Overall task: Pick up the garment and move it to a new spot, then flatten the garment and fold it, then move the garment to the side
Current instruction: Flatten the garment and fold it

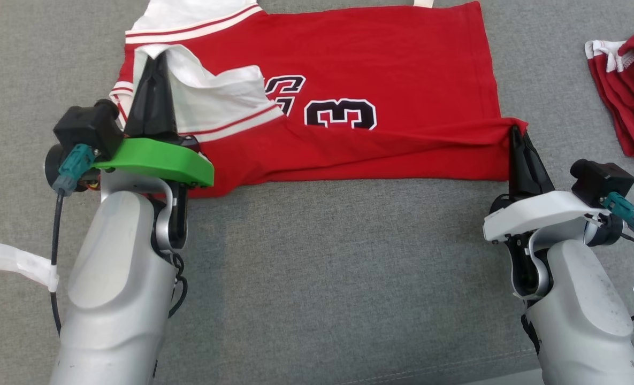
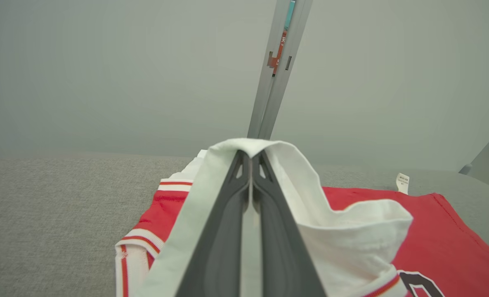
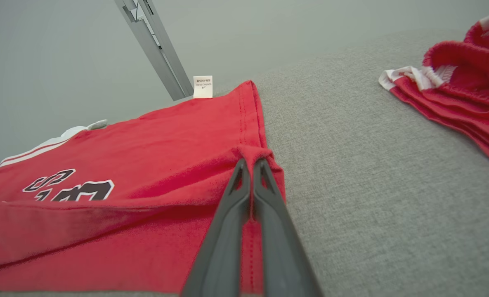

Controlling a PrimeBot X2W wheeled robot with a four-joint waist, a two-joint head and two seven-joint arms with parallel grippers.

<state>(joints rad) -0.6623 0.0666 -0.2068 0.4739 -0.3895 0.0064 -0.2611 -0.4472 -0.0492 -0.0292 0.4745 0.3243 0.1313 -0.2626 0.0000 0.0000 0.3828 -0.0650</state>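
The red jersey [image 1: 391, 64] lies spread on the grey fabric surface [image 1: 322, 267], with its near edge raised in a fold. The left gripper [image 1: 153, 61] is clenched on the white sleeve [image 1: 220, 96], and the right gripper [image 1: 513, 131] is clenched on the jersey's near hem corner. A second red garment [image 1: 629, 96] lies bunched well apart to the right.

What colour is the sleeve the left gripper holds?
Sleeve: white, red stripes at its edge; clearest in left wrist view.
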